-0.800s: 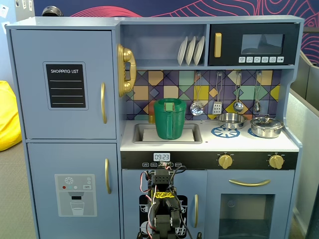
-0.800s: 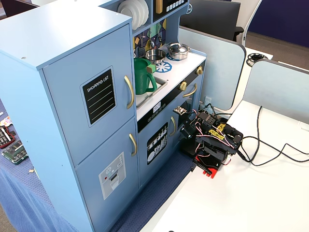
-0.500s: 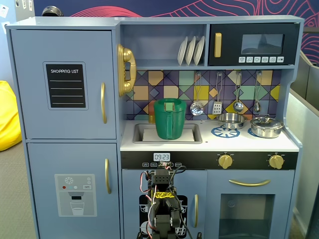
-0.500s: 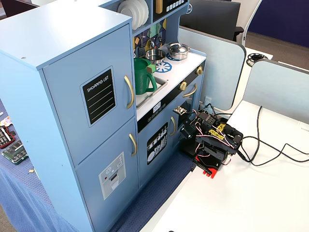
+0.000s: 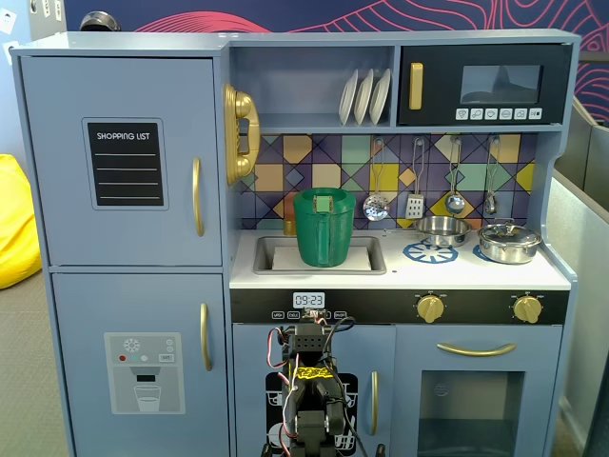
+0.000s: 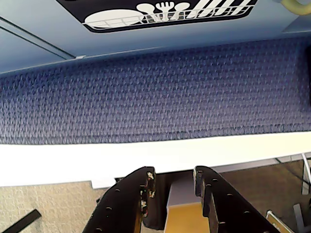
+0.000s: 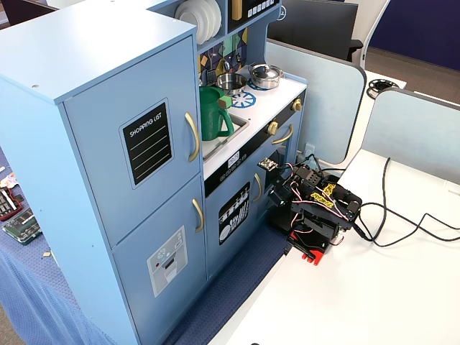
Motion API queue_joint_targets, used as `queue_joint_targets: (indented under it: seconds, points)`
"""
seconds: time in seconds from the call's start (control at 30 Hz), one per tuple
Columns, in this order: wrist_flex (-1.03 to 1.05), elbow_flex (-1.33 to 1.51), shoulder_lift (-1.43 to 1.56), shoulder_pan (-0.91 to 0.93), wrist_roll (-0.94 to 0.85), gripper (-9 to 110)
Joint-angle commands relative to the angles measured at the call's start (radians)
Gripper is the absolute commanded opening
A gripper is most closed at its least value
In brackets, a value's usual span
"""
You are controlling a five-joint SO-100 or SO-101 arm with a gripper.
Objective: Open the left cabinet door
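The left cabinet door is blue-grey with a black "SHOPPING LIST" panel and a curved gold handle. It is closed in both fixed views. The arm sits folded low in front of the small dish-rack door, well below and right of that handle. It also shows on the white table. In the wrist view my gripper points down over the table edge. Its jaws stand a little apart with nothing between them.
Below the door is a closed door with a water-dispenser graphic. The dish-rack door is just ahead of the gripper, above blue cloth. A green pitcher stands in the sink. Cables lie on the white table.
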Motion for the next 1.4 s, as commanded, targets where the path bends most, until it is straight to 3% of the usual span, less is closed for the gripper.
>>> queue_joint_targets:
  seconds: [0.0, 0.23, 0.5, 0.7, 1.0, 1.37]
  points:
    - [0.184, 0.005, -0.006, -0.069, -0.023, 1]
    - [0.025, 0.0, -0.008, -0.153, -0.041, 0]
    - [-0.353, -0.193, -0.077, -0.388, 0.137, 2]
    - [-0.502, -0.515, -0.339, -0.503, 0.055, 10]
    - [-0.627, -0.943, -0.65, -0.595, -0.091, 13]
    - [-0.934, -1.058, -0.747, -0.624, -0.242, 17]
